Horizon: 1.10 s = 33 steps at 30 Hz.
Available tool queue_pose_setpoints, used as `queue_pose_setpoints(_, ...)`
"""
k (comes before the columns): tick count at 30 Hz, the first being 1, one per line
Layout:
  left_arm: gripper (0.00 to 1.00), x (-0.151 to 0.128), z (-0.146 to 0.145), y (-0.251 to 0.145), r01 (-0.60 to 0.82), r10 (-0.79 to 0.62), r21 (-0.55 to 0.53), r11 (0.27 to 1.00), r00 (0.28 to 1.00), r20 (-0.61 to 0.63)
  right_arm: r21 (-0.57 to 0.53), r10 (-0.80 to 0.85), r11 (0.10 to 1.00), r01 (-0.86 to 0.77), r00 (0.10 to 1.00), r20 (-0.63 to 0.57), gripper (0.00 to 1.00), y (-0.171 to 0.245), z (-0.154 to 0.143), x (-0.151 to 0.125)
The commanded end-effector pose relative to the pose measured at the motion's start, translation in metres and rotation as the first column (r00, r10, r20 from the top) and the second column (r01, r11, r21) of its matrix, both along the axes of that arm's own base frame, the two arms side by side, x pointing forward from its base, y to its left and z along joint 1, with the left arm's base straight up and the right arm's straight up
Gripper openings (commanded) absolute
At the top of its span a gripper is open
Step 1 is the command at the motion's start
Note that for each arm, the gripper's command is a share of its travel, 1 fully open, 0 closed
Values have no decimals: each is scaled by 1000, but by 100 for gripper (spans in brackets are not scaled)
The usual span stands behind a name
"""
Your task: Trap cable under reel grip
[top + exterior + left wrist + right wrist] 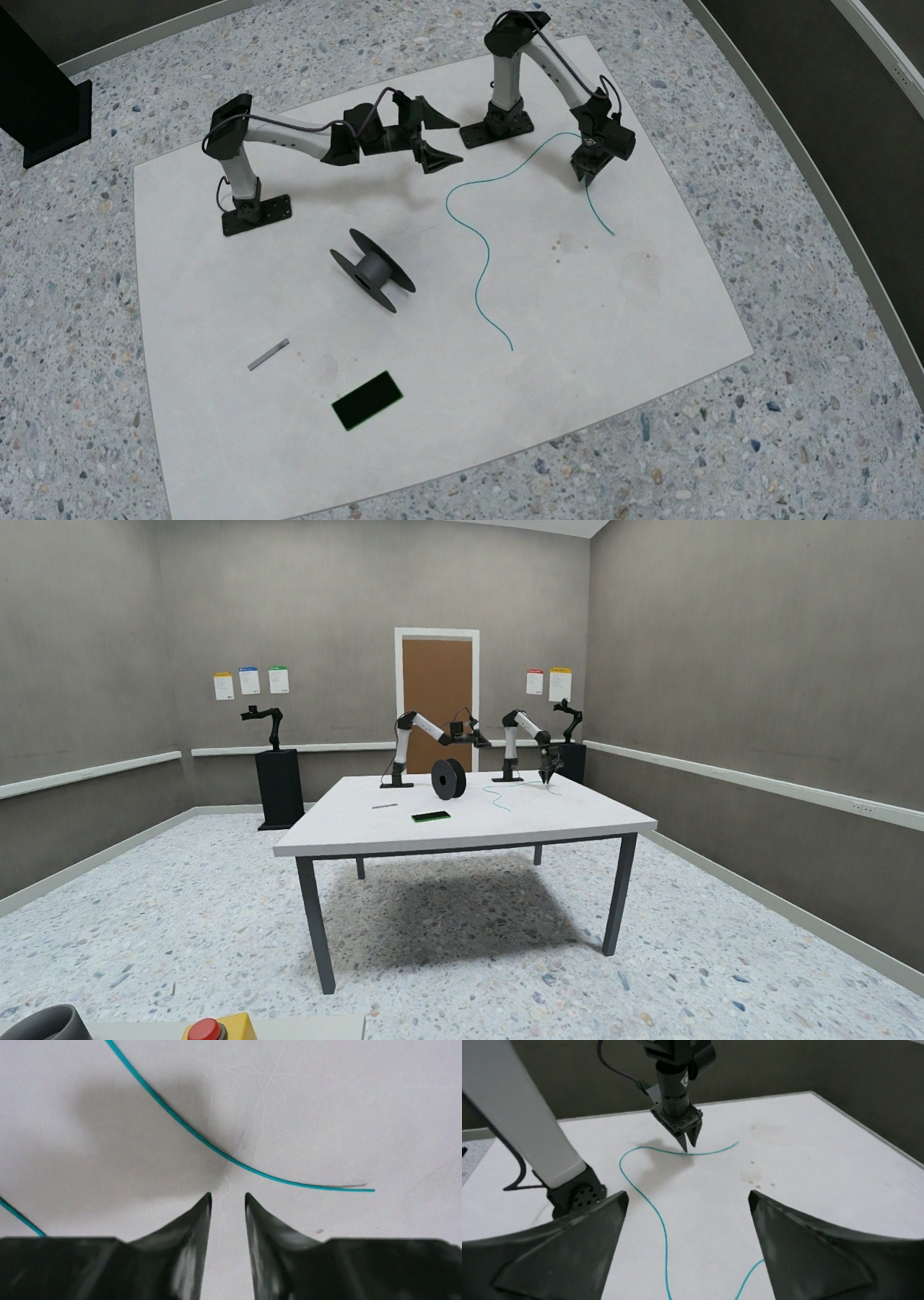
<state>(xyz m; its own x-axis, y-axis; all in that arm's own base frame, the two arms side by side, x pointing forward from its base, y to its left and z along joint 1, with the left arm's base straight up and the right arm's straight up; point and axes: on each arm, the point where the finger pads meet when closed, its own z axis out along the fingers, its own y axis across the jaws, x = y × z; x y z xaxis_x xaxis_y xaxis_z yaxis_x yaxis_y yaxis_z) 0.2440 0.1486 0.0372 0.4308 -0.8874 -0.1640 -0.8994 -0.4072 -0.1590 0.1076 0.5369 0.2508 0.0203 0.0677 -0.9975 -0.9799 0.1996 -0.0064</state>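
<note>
The teal cable lies in loose bends on the table. One end is near the left arm, the other at mid-table. The dark grey reel stands on its flange rims, away from both grippers. My left gripper points down, low over the cable near that end. It is partly open with nothing visible between its fingers; exact contact with the cable is unclear. My right gripper is wide open, empty and raised above the table, pointing towards the left arm.
A black panel with a green edge lies beyond the reel from the arm bases. A thin grey bar lies to one side of it. The right gripper is in the air close to the left arm's base.
</note>
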Motion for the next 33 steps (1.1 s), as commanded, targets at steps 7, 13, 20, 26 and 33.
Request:
queue_pose_setpoints(7, 26, 11, -9, 8, -415, 411, -222, 882, 909, -68, -2, -1, 1000, 1, 1000, -6, 100, -23, 5, -3)
queue_pose_setpoints(13, 26, 9, -14, 11, -420, 414, -221, 880, 907, -73, 1, -1, 1000, 1, 1000, -6, 100, -23, 6, -3)
queue_pose_setpoints(20, 26, 7, -31, 10, -421, 413, -218, 881, 907, -80, 11, -2, 1000, 2, 1000, -4, 100, -18, 8, -3)
queue_pose_setpoints(26, 26, 10, -38, 12, -425, 419, -217, 879, 905, -77, 11, -2, 1000, 2, 1000, -4, 100, -18, 8, -3)
queue_pose_setpoints(33, 26, 14, -34, 15, -422, 417, -217, 880, 906, -73, 11, -2, 1000, 2, 1000, -4, 100, -18, 8, -3)
